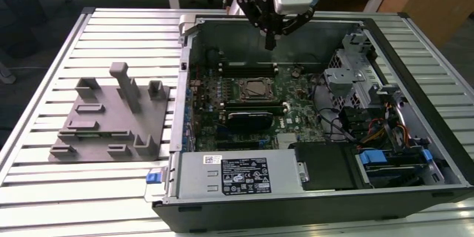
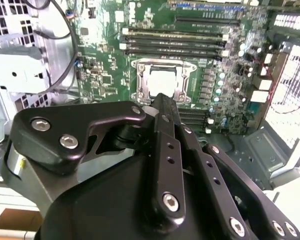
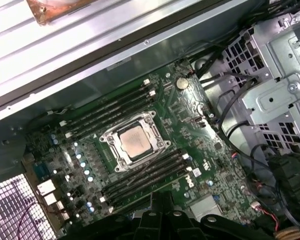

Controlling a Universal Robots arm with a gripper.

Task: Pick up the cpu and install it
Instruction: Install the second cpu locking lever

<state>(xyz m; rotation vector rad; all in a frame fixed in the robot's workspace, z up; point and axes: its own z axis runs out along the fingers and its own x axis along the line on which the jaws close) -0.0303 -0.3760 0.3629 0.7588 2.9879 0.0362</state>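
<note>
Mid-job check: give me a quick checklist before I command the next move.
1. cpu lies inside the socket: ok.
2. cpu seated flat and the right way round: cannot tell.
3. Socket frame latched: cannot tell.
4. tool hangs above the motherboard, touching nothing: ok.
5. Tool shut, nothing seen in it: ok.
6. cables lie away from the socket: ok.
</note>
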